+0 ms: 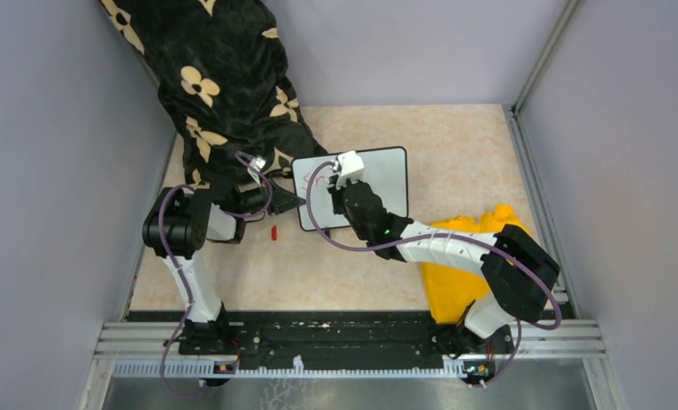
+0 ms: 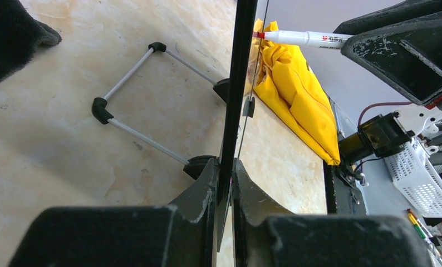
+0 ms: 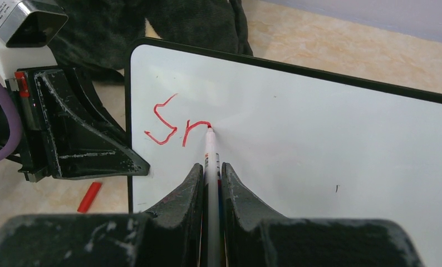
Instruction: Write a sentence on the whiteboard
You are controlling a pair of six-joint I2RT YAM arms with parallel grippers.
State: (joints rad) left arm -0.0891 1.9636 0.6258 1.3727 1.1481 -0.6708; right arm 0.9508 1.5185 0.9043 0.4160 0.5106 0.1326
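The whiteboard [image 1: 378,184] stands tilted on the table, white with a thin black frame. My left gripper [image 1: 289,201] is shut on its left edge; the left wrist view shows the board edge-on [image 2: 241,83] between the fingers of this gripper [image 2: 225,172]. My right gripper [image 3: 211,169] is shut on a white marker [image 3: 210,153] whose red tip touches the board [image 3: 319,156]. The sentence [image 3: 177,125] is red and reads "S" plus the start of a second letter. The marker also shows in the left wrist view [image 2: 305,38].
A red marker cap [image 1: 274,231] lies on the table left of the board, also in the right wrist view [image 3: 89,196]. A yellow cloth [image 1: 464,265] lies at the right. A black flowered cloth [image 1: 225,85] hangs at the back left. The board's wire stand [image 2: 135,100] rests behind it.
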